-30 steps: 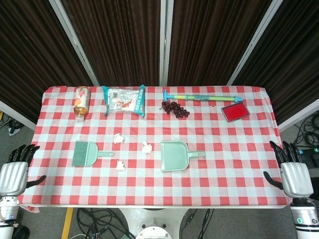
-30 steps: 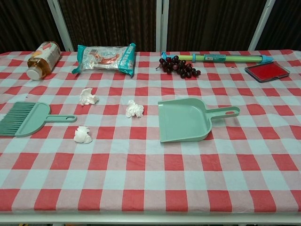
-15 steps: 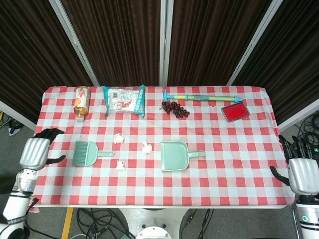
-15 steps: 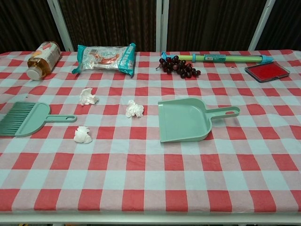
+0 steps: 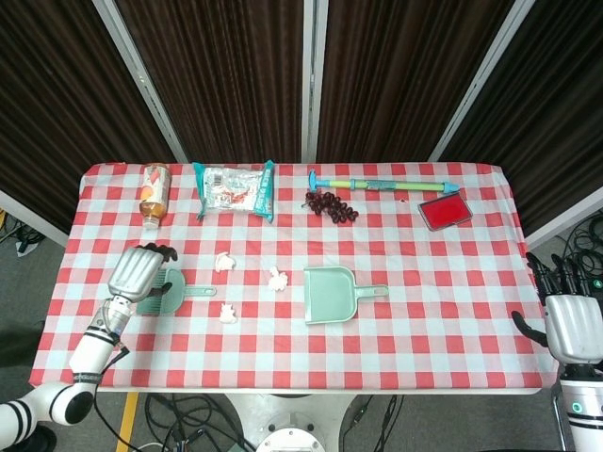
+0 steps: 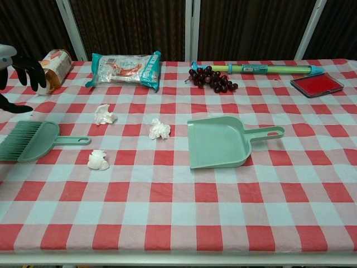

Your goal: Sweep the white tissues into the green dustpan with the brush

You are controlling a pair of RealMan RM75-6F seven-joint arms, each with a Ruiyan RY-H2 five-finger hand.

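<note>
Head view: left hand [image 5: 141, 272] hovers above the brush [image 5: 166, 291], fingers spread, empty; right hand [image 5: 573, 325] spread, empty, beside the worktop [image 5: 452, 311].

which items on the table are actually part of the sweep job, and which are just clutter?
Job:
brush
green dustpan
white tissues, three
left hand above the brush

Clutter:
bottle
snack packet
grapes
long blue-and-green tube toy
red pad
</note>
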